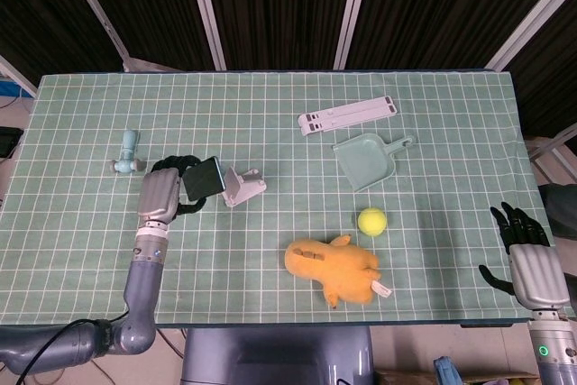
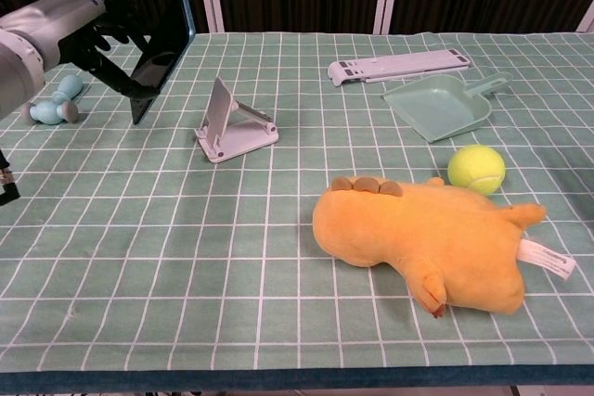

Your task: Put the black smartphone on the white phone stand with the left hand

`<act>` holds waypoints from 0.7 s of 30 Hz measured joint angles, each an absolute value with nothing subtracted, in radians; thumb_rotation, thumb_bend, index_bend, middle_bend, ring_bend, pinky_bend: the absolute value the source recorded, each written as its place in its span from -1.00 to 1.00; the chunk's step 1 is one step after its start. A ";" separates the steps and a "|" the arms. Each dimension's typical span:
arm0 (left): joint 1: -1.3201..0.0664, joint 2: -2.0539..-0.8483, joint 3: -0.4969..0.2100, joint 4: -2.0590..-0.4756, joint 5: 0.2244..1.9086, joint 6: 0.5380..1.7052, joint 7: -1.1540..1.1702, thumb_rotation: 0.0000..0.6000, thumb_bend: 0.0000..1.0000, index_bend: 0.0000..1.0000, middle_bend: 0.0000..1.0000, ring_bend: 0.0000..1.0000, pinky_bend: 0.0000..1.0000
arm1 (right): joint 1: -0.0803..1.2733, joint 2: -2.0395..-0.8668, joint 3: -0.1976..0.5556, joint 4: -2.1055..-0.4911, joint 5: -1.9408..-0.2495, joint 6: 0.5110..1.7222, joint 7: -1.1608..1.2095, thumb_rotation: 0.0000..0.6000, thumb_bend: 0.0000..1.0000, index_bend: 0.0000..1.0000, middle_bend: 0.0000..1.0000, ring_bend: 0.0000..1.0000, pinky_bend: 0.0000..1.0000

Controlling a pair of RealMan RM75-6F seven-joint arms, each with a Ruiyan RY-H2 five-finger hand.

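Note:
My left hand (image 1: 162, 194) (image 2: 65, 20) grips the black smartphone (image 1: 206, 176) (image 2: 160, 51) and holds it in the air, tilted steeply on edge, just left of the white phone stand (image 1: 241, 186) (image 2: 232, 125). The stand sits on the green checked cloth with its back plate leaning up; nothing rests on it. The phone does not touch the stand. My right hand (image 1: 527, 254) hovers over the table's front right corner with its fingers spread and nothing in them; only the head view shows it.
A pale blue toy (image 1: 126, 152) (image 2: 54, 104) lies left of my left hand. A white folded stand (image 1: 348, 114), a teal dustpan (image 1: 368, 160), a tennis ball (image 1: 371, 221) and an orange plush (image 1: 335, 268) lie to the right.

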State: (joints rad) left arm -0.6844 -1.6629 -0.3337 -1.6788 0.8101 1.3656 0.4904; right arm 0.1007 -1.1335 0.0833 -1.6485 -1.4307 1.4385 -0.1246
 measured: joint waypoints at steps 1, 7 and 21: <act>-0.684 -1.678 -0.349 -1.682 0.798 1.374 0.483 1.00 -0.04 0.04 0.15 -0.63 -0.61 | 0.101 -1.134 0.083 -1.649 -1.431 1.438 -0.125 1.00 -0.40 -0.99 -1.00 -1.00 -0.75; -0.687 -1.768 -0.426 -1.686 0.703 1.401 0.437 1.00 -0.04 0.04 0.15 -0.63 -0.61 | 0.101 -1.134 0.084 -1.648 -1.431 1.439 -0.125 1.00 -0.40 -0.99 -1.00 -1.00 -0.75; -0.721 -1.901 -0.516 -1.608 0.645 1.397 0.368 1.00 -0.05 0.04 0.14 -0.63 -0.61 | 0.102 -1.132 0.083 -1.648 -1.430 1.435 -0.119 1.00 -0.40 -0.99 -1.00 -1.00 -0.75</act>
State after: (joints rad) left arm -0.7215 -1.9012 -0.5158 -1.6081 0.6446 1.3966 0.3677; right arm 0.1016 -1.1322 0.0834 -1.6476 -1.4297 1.4355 -0.1192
